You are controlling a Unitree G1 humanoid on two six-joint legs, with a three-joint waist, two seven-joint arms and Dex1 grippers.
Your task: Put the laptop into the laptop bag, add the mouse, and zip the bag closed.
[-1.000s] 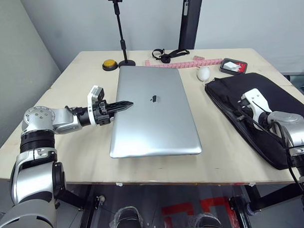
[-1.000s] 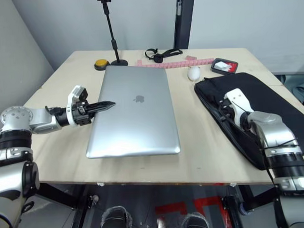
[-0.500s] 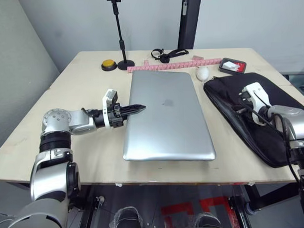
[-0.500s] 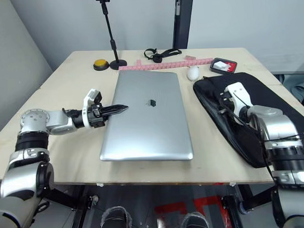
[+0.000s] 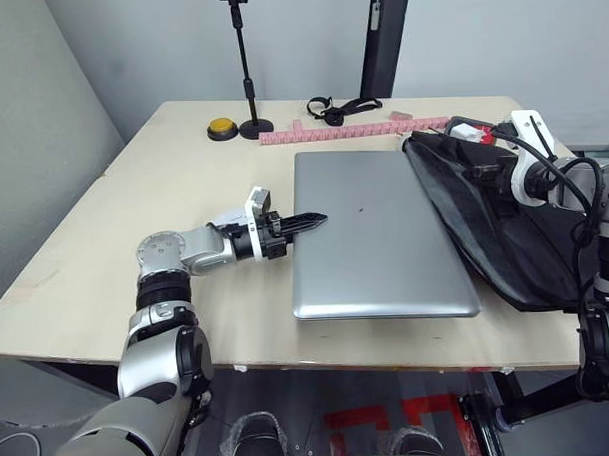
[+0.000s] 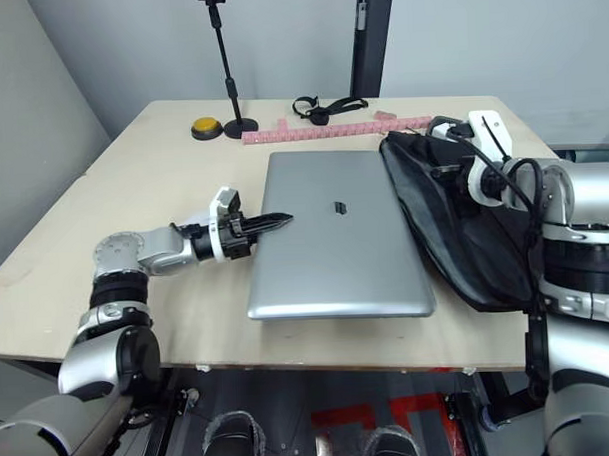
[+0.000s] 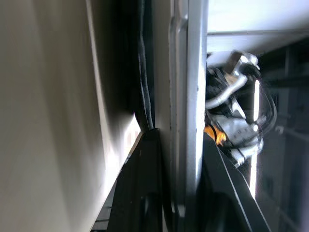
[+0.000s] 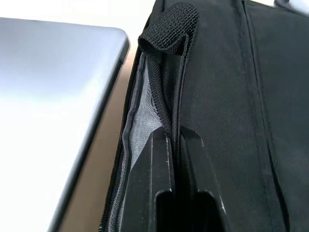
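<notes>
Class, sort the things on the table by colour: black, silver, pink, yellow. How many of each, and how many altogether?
Black: 4 (bag, stand, strap, tray)
Silver: 1 (laptop)
Pink: 2 (strip, small block)
Yellow: 1 (button)
Total: 8

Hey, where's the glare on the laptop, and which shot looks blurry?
Right wrist view: the laptop lid is washed out white by glare. Left wrist view: soft and dim, with the laptop's edge between the left pincer fingers. Head views look evenly lit.
</notes>
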